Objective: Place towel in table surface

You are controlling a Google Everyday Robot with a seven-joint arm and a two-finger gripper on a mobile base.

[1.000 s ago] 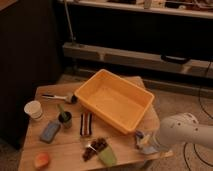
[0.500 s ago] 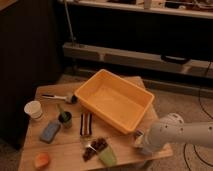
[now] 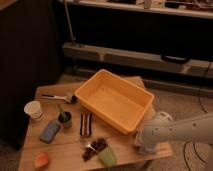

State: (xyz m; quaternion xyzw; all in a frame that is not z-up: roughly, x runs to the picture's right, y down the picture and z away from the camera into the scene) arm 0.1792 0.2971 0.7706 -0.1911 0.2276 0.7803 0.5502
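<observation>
My white arm [image 3: 170, 131] reaches in from the right, and its end hangs over the front right corner of the wooden table [image 3: 65, 150]. The gripper [image 3: 142, 145] is at that end, low over the table just in front of the orange bin [image 3: 115, 100]. A small greyish patch [image 3: 140, 149] under the gripper may be the towel; I cannot tell for sure, as the arm covers most of it.
On the table's left half are a white cup [image 3: 34, 110], a brush [image 3: 59, 97], a dark cup [image 3: 64, 119], a blue sponge [image 3: 50, 131], a striped packet [image 3: 86, 124], an orange fruit [image 3: 41, 160], a dark snack [image 3: 94, 148] and a green object [image 3: 106, 156]. A dark shelf unit stands behind.
The arm has moved left and inward over the table's front right corner, closer to the bin. The bluish patch at the gripper is now mostly covered by the arm.
</observation>
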